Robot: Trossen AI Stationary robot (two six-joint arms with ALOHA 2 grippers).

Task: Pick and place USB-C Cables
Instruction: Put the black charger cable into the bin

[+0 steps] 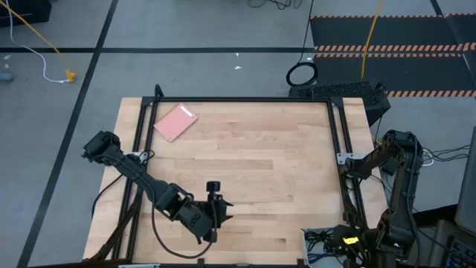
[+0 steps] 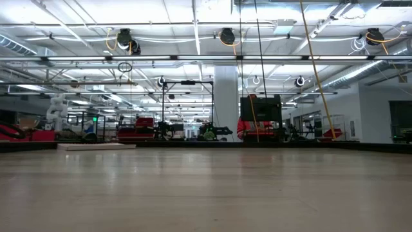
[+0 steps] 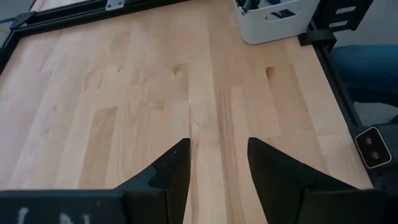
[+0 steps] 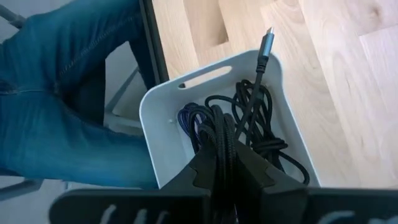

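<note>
A white bin [image 4: 158, 106] stands at the table's near right corner; it also shows in the high view [image 1: 314, 237]. Looped black USB-C cables [image 4: 267, 140] and a purple-blue one [image 4: 186, 118] lie in it. One grey plug end [image 4: 268, 36] sticks up past the bin's rim. My right gripper [image 4: 227, 177] is over the bin, shut on a black cable. My left gripper [image 3: 219, 165] is open and empty above bare wood near the table's front edge; it also shows in the high view [image 1: 222, 208]. My right gripper pinches several strands of a black braided cable bundle [image 4: 222, 140] between its two fingers. The fingers come from above, pointing down into the bin. The rest of the bundle lies in the bin below the fingers; which part of it they hold is hidden by the fingers.
A flat pink pad [image 1: 176, 121] lies at the table's far left. A black frame rail [image 1: 342, 149] runs along the table's right side. A person's leg in blue jeans [image 4: 68, 106] is next to the bin, off the table's near right corner.
</note>
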